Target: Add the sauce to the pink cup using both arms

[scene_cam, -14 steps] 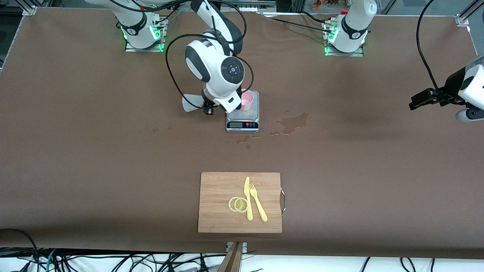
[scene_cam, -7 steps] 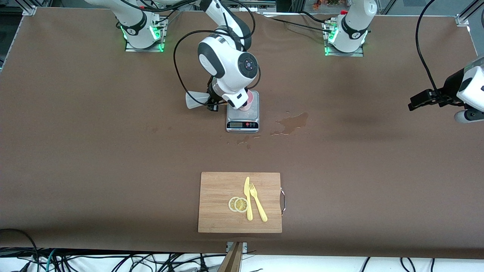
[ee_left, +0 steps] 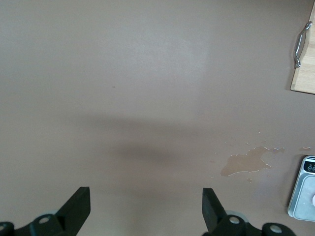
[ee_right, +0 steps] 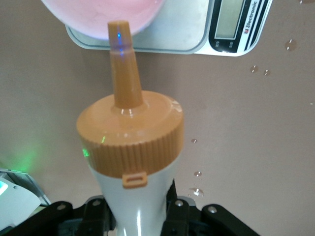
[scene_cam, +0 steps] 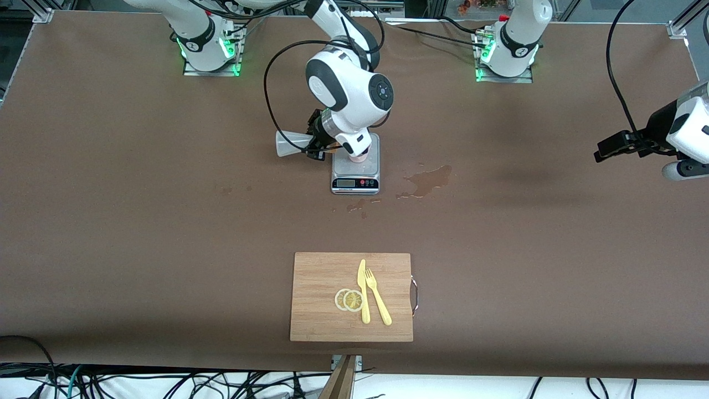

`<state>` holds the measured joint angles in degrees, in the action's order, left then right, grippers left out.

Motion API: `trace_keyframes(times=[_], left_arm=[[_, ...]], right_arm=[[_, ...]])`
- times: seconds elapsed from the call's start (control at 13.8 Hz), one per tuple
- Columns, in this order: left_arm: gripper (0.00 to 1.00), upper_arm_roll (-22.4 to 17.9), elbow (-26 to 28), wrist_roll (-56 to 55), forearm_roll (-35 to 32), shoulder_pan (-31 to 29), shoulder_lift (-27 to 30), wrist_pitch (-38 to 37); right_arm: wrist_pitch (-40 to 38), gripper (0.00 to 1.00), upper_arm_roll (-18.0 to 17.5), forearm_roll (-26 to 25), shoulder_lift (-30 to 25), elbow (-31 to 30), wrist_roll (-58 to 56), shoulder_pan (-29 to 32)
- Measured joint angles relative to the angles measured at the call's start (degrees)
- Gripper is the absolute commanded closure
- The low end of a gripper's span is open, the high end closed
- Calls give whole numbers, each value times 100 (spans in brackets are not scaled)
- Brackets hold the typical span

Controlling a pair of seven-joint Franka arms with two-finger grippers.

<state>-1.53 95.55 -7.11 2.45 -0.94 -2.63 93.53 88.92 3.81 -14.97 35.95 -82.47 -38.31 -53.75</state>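
Note:
My right gripper (scene_cam: 318,145) is shut on the sauce bottle (scene_cam: 291,144), a whitish squeeze bottle held lying sideways well above the table, beside the scale. In the right wrist view the gripper (ee_right: 138,209) clamps the bottle's body (ee_right: 130,196). Its orange nozzle (ee_right: 120,59) points at the pink cup (ee_right: 98,12), with the tip over the rim. The pink cup (scene_cam: 359,158) stands on the scale (scene_cam: 355,178), mostly hidden under my right wrist. My left gripper (scene_cam: 612,148) is open and empty, waiting over bare table at the left arm's end (ee_left: 145,211).
A brown liquid spill (scene_cam: 429,180) lies on the table beside the scale, also in the left wrist view (ee_left: 246,162). A wooden cutting board (scene_cam: 316,277) with a yellow knife, a fork and lemon slices lies nearer the front camera.
My right arm has carried the bottle sideways toward the cup, so the wrist now covers most of the cup. The left gripper has barely shifted.

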Motion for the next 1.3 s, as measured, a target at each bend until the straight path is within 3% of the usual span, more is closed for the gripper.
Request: trace_keyframes(times=[0.36,1.3], left_arm=[[0,3,0,0,1,9,0,0],[0,15,-3,0,2,14,0,0]], right_arm=[[-241,86,1,-262,79,73,285,-185],[-1119,84,1,-815,701,1067,484,-461]])
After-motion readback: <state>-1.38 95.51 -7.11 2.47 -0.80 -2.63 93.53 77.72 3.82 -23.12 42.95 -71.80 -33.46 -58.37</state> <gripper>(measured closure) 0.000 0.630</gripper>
